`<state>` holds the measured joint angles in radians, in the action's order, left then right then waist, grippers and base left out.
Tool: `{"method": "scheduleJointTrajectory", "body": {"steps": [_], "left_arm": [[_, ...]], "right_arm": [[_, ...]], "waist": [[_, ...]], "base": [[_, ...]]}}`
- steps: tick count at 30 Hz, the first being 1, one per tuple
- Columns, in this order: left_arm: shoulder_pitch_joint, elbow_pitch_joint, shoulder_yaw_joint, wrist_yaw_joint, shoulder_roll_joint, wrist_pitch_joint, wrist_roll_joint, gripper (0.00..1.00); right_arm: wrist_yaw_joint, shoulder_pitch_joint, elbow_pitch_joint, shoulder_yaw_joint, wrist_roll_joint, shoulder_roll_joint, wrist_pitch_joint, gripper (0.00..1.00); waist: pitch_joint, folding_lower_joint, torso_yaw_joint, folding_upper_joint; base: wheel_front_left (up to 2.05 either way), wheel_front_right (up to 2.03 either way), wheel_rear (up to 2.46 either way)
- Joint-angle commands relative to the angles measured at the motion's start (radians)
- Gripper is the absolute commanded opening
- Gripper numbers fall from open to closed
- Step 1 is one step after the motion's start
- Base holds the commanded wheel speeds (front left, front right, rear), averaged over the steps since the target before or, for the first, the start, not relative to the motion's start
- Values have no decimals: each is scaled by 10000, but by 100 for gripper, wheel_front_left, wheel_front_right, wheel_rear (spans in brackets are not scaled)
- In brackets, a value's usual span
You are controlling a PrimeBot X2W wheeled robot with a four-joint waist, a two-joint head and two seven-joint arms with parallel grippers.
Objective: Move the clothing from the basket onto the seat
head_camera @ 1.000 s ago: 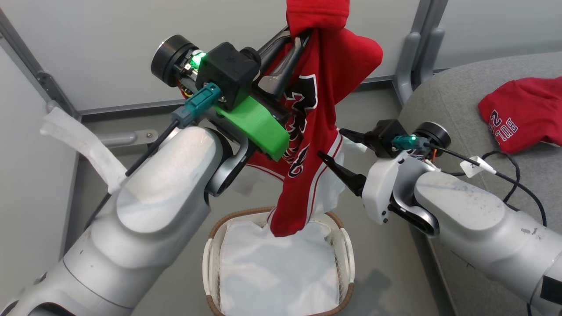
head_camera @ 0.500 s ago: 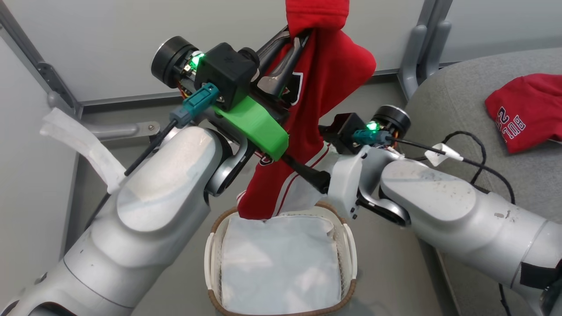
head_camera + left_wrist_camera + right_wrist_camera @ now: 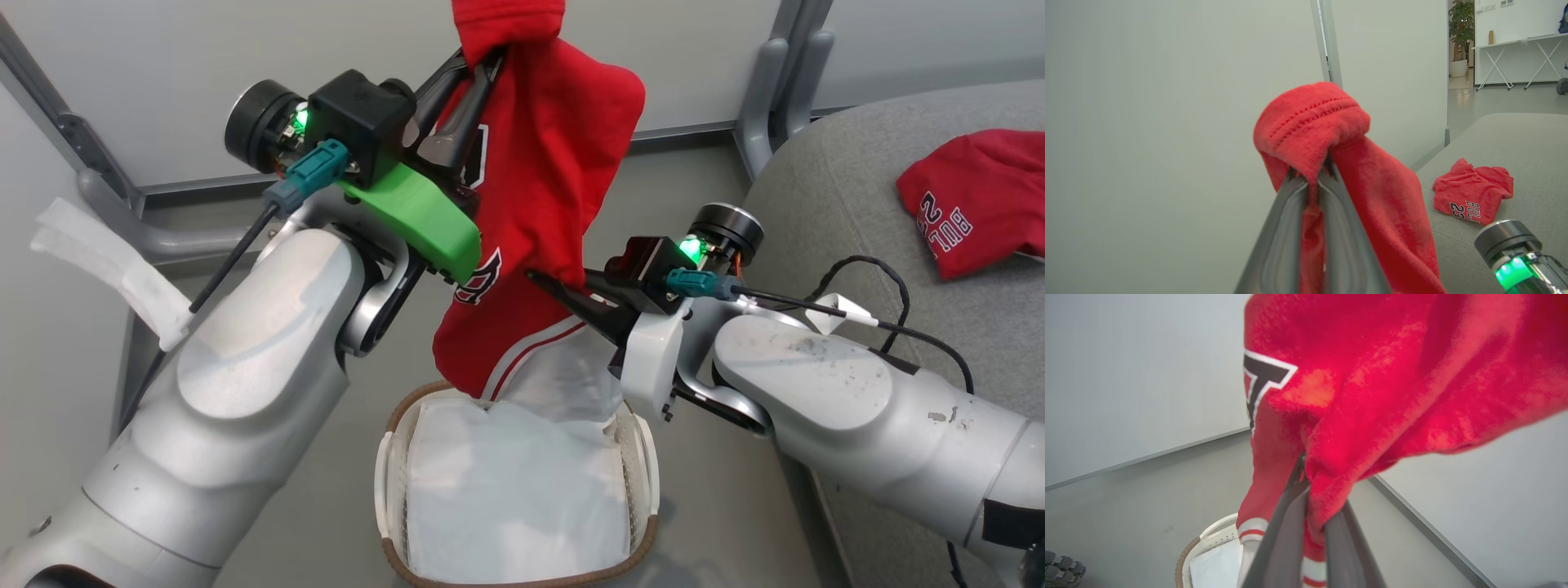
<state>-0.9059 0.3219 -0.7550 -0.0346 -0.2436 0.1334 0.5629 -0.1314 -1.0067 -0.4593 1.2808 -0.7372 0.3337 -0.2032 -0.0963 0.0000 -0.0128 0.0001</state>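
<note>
A red jersey (image 3: 539, 163) with dark white-edged letters hangs above the basket (image 3: 393, 425). My left gripper (image 3: 482, 61) is shut on its top fold, seen close in the left wrist view (image 3: 1310, 175). My right gripper (image 3: 543, 282) is shut on the jersey's right edge lower down; in the right wrist view (image 3: 1314, 490) red cloth is bunched between the fingers. The hem (image 3: 522, 359) hangs just over the basket's far rim. Only the white liner (image 3: 514, 490) lies in the basket. A second red jersey (image 3: 971, 204) lies on the grey seat (image 3: 849, 180).
Pale wall panels with grey metal posts (image 3: 775, 73) stand behind the basket. The seat's rounded edge (image 3: 759, 204) is close on the right of my right arm. A black cable (image 3: 882, 278) loops off the right wrist. The liner's far edge (image 3: 571, 376) stands up behind the hem.
My right gripper, open beside the jersey a second ago, has moved in and shut on its edge. The left arm has shifted left with the jersey, whose hem still hangs over the basket.
</note>
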Motion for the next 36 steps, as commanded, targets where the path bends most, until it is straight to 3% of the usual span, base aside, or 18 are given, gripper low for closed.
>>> {"method": "scheduleJointTrajectory", "body": {"steps": [1, 3, 4, 6, 7, 8, 20, 36], "left_arm": [[240, 96, 46, 53, -129, 13, 120, 0], [274, 220, 80, 91, -152, 56, 162, 0], [329, 274, 107, 118, -160, 88, 207, 6], [428, 388, 126, 136, -194, 121, 229, 42], [473, 441, 138, 145, -197, 150, 268, 76], [532, 503, 158, 153, -193, 166, 316, 100], [1610, 789, 119, 267, -216, 579, 692, 100], [3243, 600, -753, 54, 83, 922, 708, 100]], "right_arm": [[14, 49, -62, 7, 37, 60, -185, 0], [14, -51, -153, 7, -42, 70, -376, 0], [14, -107, -209, 6, -101, 83, -460, 0], [14, -235, -315, 7, -173, 104, -562, 0], [14, -303, -370, 0, -200, 124, -587, 0], [14, -358, -432, -69, -217, 139, -622, 0], [14, 287, -185, -2204, 919, 308, -632, 0], [14, 1947, 108, -4398, 1758, 1020, -636, 0]], "waist": [[-19, 0, -45, -1], [-32, 0, -87, -1], [-38, 0, -107, -1], [-45, 0, -138, -1], [-46, 0, -151, -1], [-48, 0, -164, -1], [-31, 0, -209, -1], [295, 0, -376, -1]], "base": [[0, 0, 0], [0, 0, 0], [0, 0, 0], [0, 0, 0], [0, 0, 0], [0, 0, 0], [0, 0, 0], [0, 0, 0]]}}
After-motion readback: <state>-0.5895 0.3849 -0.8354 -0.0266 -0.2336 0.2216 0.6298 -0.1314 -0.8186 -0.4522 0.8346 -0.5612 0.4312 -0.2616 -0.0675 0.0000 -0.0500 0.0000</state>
